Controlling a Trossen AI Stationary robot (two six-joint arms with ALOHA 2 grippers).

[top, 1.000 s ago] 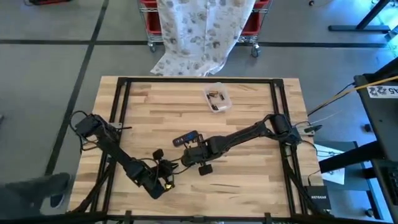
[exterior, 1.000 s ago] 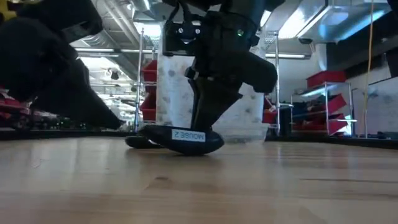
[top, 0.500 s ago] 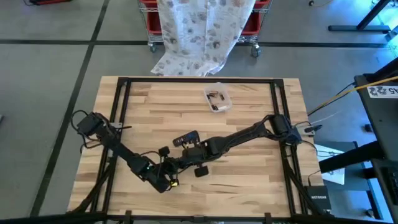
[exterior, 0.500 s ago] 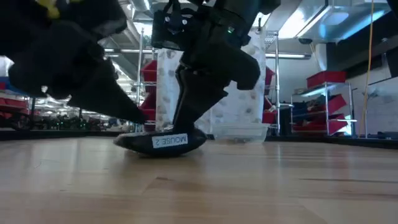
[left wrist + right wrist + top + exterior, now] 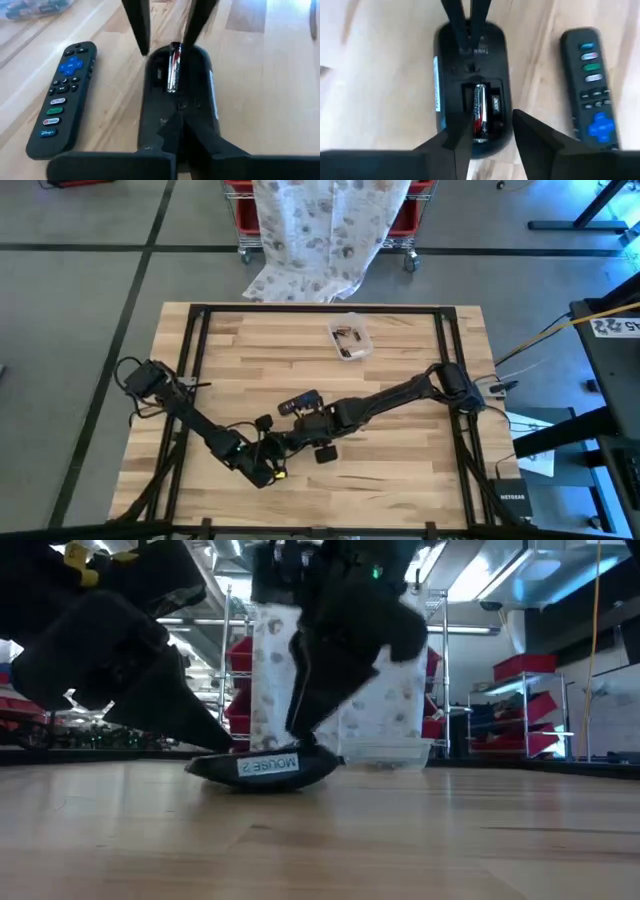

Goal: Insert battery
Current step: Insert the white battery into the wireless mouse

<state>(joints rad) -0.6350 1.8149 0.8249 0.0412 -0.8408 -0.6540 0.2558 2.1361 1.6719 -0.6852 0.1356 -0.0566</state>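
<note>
Two matte black jointed arms, black cables looped at bases; yellow accents near left pincer (image 5: 272, 450); slim black tapered fingers (image 5: 454, 22)

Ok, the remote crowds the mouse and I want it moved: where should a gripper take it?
Take the remote across its narrow middle, fingers on the two long edges, coming straight down. It lies flat, buttons up, with a gap to the mouse for one finger. The left gripper, shut, and right gripper, open, are at the mouse.

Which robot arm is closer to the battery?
The right arm. Its jaws stand on either side of the battery in the mouse; the left arm has its jaws shut at the mouse's opposite end.
</note>
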